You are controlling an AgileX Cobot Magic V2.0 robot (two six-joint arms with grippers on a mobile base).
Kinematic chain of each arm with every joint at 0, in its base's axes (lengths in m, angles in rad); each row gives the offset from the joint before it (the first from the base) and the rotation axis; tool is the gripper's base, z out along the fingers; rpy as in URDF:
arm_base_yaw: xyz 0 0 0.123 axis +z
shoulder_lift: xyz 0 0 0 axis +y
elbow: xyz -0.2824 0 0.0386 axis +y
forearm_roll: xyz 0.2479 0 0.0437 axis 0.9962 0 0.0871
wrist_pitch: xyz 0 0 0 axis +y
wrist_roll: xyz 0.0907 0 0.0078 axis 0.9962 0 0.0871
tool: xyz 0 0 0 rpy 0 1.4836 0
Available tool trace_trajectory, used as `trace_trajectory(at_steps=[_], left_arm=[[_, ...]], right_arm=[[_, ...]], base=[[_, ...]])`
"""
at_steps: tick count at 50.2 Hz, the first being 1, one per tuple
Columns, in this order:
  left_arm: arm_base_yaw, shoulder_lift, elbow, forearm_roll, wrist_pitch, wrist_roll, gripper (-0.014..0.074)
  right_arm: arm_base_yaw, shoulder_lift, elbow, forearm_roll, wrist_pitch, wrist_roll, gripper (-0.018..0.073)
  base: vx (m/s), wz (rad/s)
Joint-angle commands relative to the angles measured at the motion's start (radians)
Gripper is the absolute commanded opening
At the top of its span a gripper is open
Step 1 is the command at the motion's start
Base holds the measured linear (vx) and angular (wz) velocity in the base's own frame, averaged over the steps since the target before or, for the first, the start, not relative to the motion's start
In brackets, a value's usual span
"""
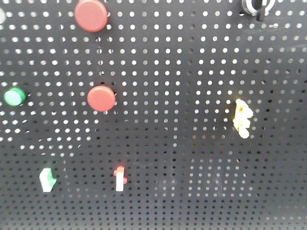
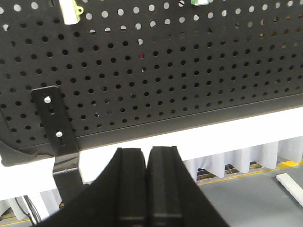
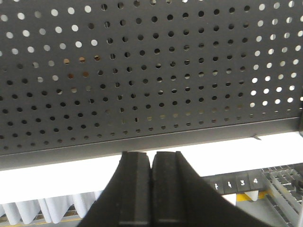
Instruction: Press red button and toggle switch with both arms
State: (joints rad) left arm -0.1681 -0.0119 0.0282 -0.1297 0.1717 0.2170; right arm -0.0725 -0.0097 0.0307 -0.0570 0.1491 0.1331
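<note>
In the front view the red button [image 1: 91, 15], the larger of two, sits high on the black pegboard [image 1: 163, 143] at upper left. The toggle switch [image 1: 258, 5], a silver-ringed knob with a black lever, is cut off by the top edge at upper right. Neither arm shows in this view. The left wrist view has my left gripper [image 2: 146, 151] shut and empty, below the pegboard's [image 2: 180, 71] bottom edge. My right gripper [image 3: 151, 155] is likewise shut on nothing, just under the board's [image 3: 156, 85] lower rim. Button and toggle switch are out of both wrist views.
A smaller red button [image 1: 101, 98], a green button [image 1: 14, 96], a yellow lever [image 1: 242, 118] and two white rocker switches [image 1: 47, 180] [image 1: 120, 178] are on the board. A black bracket [image 2: 54, 123] hangs at the board's lower left.
</note>
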Motion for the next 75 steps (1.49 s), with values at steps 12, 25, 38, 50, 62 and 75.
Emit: trace_trajectory(at_steps=[12,25,38,50,62,75], left_arm=[[0.0,-0.016,0.034,-0.004,-0.078,-0.009,0.0002],[0.0,-0.016,0.034,-0.003,-0.078,-0.007,0.0002],[0.0,-0.016,0.034,-0.004,-0.194,-0.01,0.0002],[-0.002,-0.014,-0.07,-0.075,-0.407,-0.227,0.0002],[-0.004,0.18,-0.422,-0.043,-0.213,-0.196,0.0002],[-0.004,0.563,-0.895,-0.041,0.08,-0.094,0.0002]], right_arm=[[-0.001,-0.017,0.011,-0.014,-0.087,-0.006,-0.0003],[-0.001,-0.017,0.011,-0.014,-0.087,-0.006,-0.0003],[-0.001,-0.017,0.008,-0.014,-0.17,0.001,-0.0003],[0.0,-0.008,-0.151,-0.019,-0.303,0.035,-0.0003],[0.0,0.209,-0.605,-0.022,-0.132,-0.027,-0.0003],[0.0,0.497,-1.043,-0.015,0.105,-0.047,-0.0003]], base=[[0.02,0.0],[0.0,0.0],[0.0,0.0],[0.0,0.0],[0.0,0.0],[0.0,0.0]])
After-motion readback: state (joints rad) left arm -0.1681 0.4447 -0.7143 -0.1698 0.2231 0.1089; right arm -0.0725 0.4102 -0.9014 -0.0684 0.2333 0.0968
